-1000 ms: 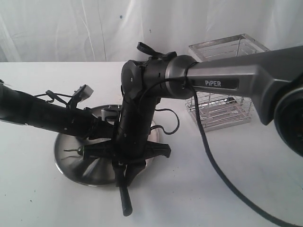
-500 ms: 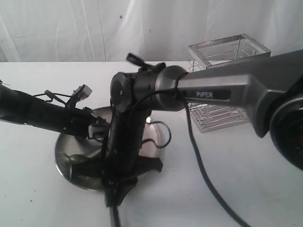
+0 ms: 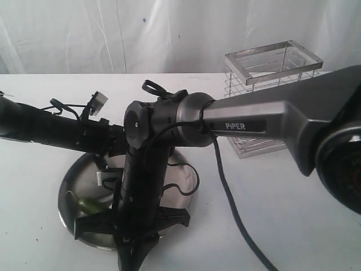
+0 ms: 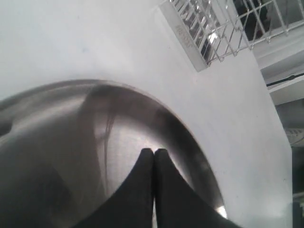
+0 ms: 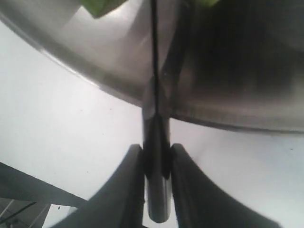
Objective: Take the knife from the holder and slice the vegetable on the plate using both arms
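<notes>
My right gripper (image 5: 156, 148) is shut on the black handle of the knife (image 5: 156, 123). The thin blade runs out over the steel plate (image 5: 228, 71), and green bits of the vegetable (image 5: 97, 5) show on both sides of it at the frame's edge. In the exterior view the right gripper (image 3: 132, 248) points down at the plate's (image 3: 79, 175) front rim, with the green vegetable (image 3: 86, 204) lying just left of it. My left gripper (image 4: 154, 153) is shut and empty, its tips low over the plate (image 4: 118, 123). The right arm hides it in the exterior view.
The chrome wire holder (image 3: 271, 62) stands on the white table at the back right, also seen in the left wrist view (image 4: 204, 28). The right arm's cable (image 3: 231, 209) trails across the table beside the plate. A white curtain hangs behind.
The right arm has swung down and toward the front left, carrying the knife's handle out of the exterior frame. The left arm has risen slightly. The vegetable shows more plainly.
</notes>
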Action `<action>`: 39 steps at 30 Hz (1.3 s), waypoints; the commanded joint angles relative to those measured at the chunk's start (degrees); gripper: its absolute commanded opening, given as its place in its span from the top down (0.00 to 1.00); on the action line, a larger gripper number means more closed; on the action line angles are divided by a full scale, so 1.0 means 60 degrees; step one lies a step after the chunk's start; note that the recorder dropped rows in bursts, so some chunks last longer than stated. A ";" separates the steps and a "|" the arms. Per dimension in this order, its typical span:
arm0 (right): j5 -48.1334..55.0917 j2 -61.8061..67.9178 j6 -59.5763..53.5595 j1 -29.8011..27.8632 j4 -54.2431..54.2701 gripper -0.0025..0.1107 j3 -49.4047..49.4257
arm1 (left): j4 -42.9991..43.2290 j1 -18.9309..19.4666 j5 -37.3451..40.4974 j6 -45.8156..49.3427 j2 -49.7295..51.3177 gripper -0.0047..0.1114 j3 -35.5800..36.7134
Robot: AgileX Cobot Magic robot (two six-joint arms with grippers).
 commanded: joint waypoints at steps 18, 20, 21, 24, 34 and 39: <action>0.0529 -0.2600 -0.2808 -0.1270 0.0567 0.98 0.0198 | -0.1203 0.2099 0.1355 0.0045 -0.2894 0.96 0.0164; 0.0529 -0.2662 -0.4028 -0.1795 0.1869 0.98 0.0221 | -0.1192 0.2205 0.1183 0.0045 -0.3443 0.96 0.0608; 0.0529 -0.2643 -0.4070 -0.1949 0.2003 0.98 0.0200 | -0.1082 0.2205 0.0946 0.0215 -0.3768 0.96 0.1025; 0.0529 -0.2643 -0.4070 -0.1950 0.1730 0.98 0.0200 | -0.1087 0.2205 0.1012 0.0332 -0.4273 0.96 0.1843; 0.0529 -0.2643 -0.3563 -0.1708 0.0660 0.98 0.0200 | -0.2353 0.0489 -0.0005 0.2134 -0.5074 0.96 0.3087; 0.0355 -0.2643 -0.3318 -0.1686 0.0659 0.98 0.0200 | -0.2740 0.0111 -0.0091 0.2367 -0.5074 0.96 0.3087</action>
